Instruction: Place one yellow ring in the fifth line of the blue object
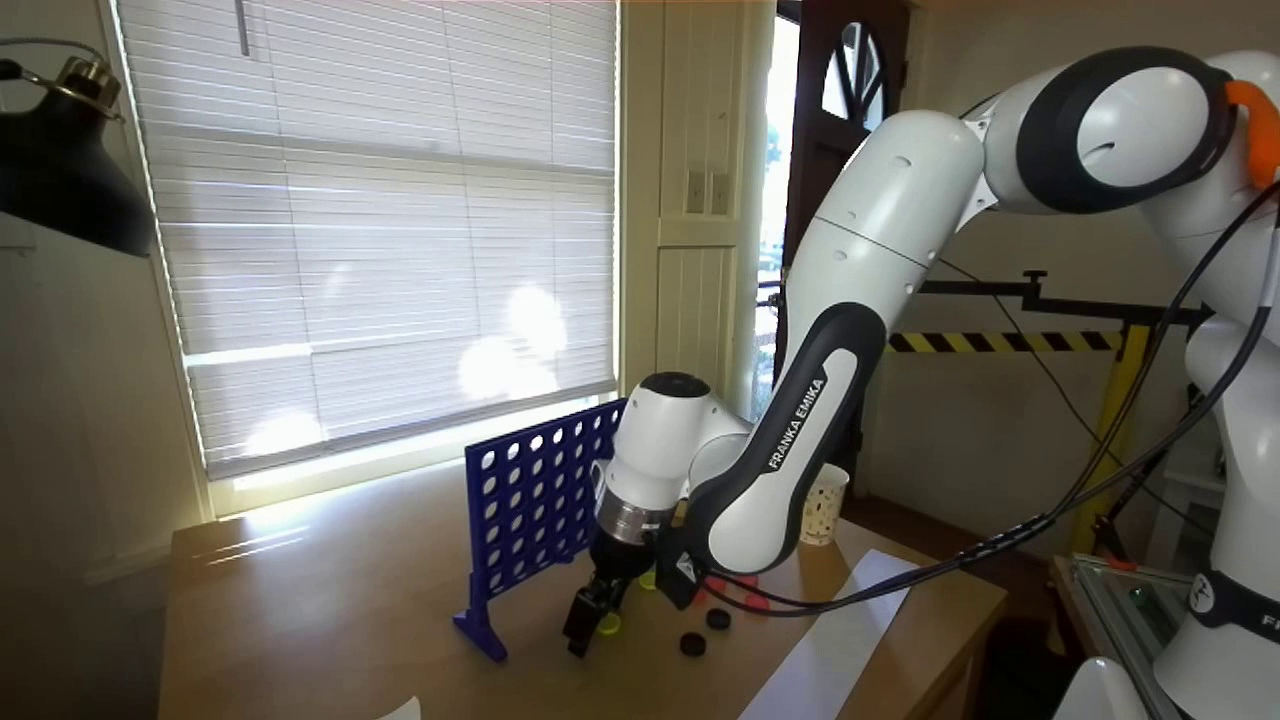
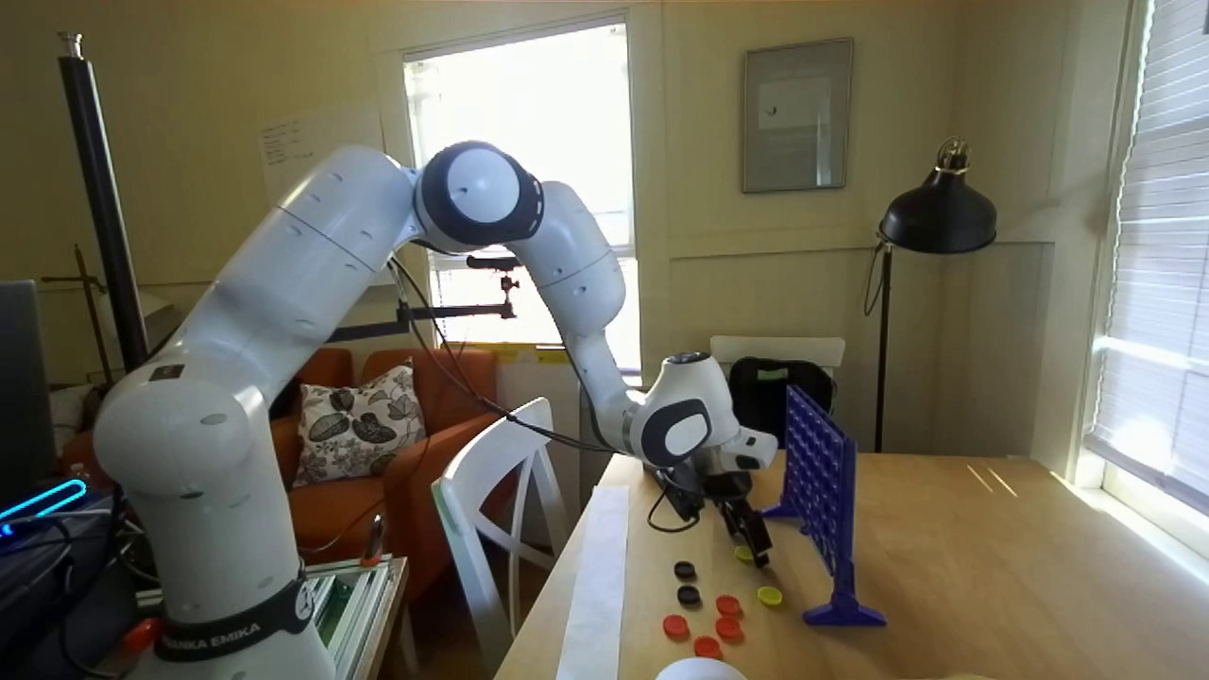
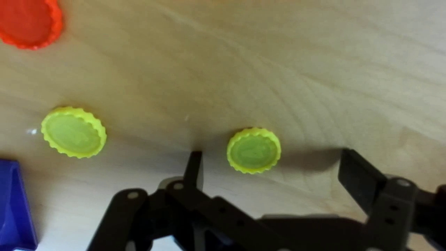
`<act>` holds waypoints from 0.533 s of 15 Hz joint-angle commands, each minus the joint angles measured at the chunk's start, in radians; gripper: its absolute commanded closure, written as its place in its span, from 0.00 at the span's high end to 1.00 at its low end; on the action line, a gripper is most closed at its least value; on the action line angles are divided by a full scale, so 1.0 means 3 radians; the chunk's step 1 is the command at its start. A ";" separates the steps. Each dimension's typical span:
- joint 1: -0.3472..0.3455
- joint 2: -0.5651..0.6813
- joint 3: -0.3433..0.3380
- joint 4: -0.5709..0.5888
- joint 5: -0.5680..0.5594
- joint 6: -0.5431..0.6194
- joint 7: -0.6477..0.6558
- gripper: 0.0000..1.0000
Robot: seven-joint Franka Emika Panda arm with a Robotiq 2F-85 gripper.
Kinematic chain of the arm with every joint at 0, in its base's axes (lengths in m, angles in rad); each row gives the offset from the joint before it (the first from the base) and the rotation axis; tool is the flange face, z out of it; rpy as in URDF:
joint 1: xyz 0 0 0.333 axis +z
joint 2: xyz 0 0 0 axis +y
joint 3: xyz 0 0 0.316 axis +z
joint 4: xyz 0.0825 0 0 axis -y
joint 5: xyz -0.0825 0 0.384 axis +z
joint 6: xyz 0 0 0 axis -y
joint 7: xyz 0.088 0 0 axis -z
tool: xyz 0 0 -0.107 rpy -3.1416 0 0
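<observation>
Two yellow rings lie flat on the wooden table. In the wrist view, the nearer yellow ring [image 3: 253, 150] sits between the spread fingertips of my gripper [image 3: 271, 152], closer to the left one and touching neither. Off to the left in that view lies another yellow ring [image 3: 74, 132]. My gripper [image 1: 592, 628] points down close to the tabletop, tilted, holding nothing. The blue object [image 1: 477, 530] stands upright beside the gripper, with rows of round holes; its side post [image 2: 843, 529] faces the camera in an exterior view. A blue foot [image 3: 15, 212] shows at the wrist view's lower left.
Several red tokens [image 2: 675, 627] lie near the second yellow ring, along with two black tokens [image 2: 689, 596]. A white paper strip [image 2: 595, 586] runs along the table's side. A patterned cup [image 1: 825, 505] stands behind the arm. A white chair [image 2: 491, 501] adjoins the table.
</observation>
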 commanded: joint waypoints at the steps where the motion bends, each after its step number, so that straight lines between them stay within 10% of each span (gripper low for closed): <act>1: -0.0025 -0.0100 0.0023 -0.0117 0.0090 -0.0089 -0.0104 1.00; 8: 0.0000 -0.0115 -0.0029 -0.0135 0.0071 -0.0097 -0.0080 1.00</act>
